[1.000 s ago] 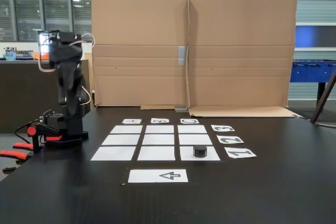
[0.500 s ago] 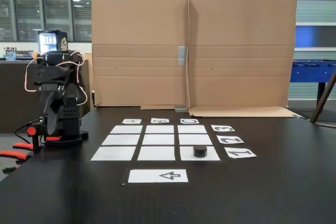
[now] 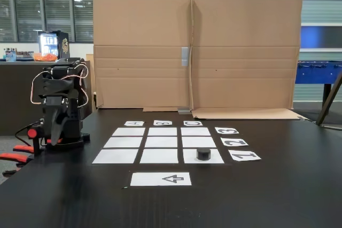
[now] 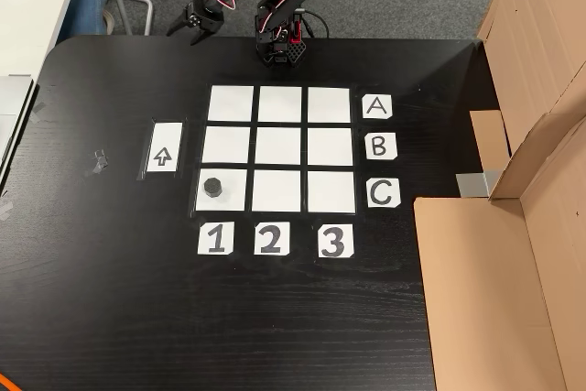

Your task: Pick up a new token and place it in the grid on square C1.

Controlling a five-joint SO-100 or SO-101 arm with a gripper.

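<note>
The tool [image 4: 190, 32] hangs slightly spread, holding nothing, past the tabletop [image 4: 110, 299] edge. The token [image 4: 212, 188] sits on square C1 [image 4: 231, 200], at the grid's [image 4: 281, 148] seven o'clock corner.

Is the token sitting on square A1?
No. In the other view the token sits on square C1, the corner cell in line with labels C and 1.

black table [image 4: 110, 299] | grid [image 4: 279, 148], arrow sheet [image 4: 163, 147], cardboard [image 4: 476, 290]

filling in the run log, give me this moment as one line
token: on square C1 | gripper: off the grid, past table edge, jaws slightly apart, holding nothing | arm: folded at base
</note>
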